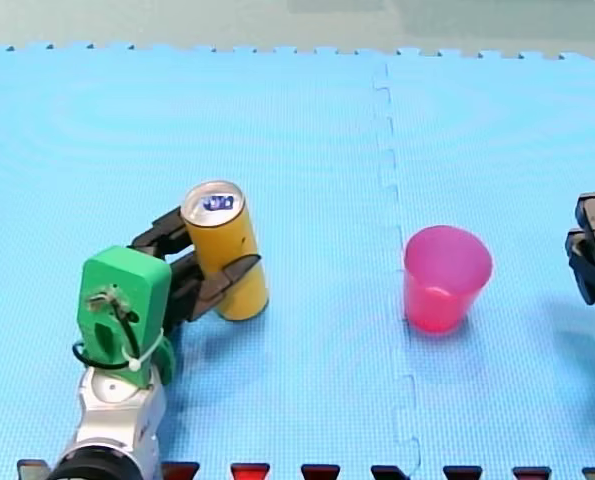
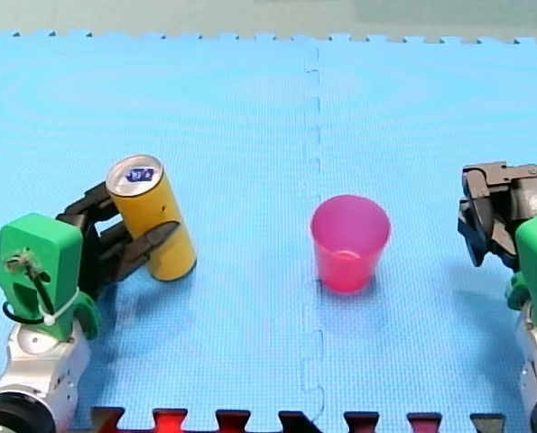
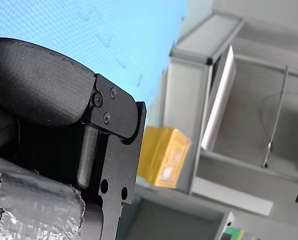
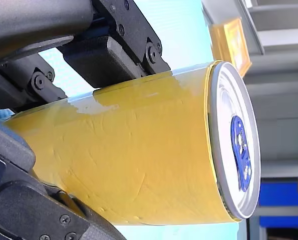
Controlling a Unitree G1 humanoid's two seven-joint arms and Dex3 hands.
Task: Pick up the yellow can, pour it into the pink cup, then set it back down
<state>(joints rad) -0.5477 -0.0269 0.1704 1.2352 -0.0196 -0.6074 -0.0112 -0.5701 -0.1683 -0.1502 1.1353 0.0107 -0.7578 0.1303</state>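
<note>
We judge the step in hand to be the pick-up: the left hand [image 1: 182,285] is clamped on the yellow can [image 1: 227,250], with one finger on the side facing the pink cup [image 1: 445,280] and the others behind the can. In the second wrist view the fingers [image 4: 113,60] press flat against the can wall. The can stands toward the left of the blue foam mat [image 1: 307,150], leaning slightly with its top away from the cup; we cannot tell whether its base has left the mat. The cup stands upright, well apart to the right. The next move calls for a lift, then travel toward the cup with the can's opening kept high until it is over the rim. The right hand [image 2: 492,216] holds nothing, near the mat's right edge.
</note>
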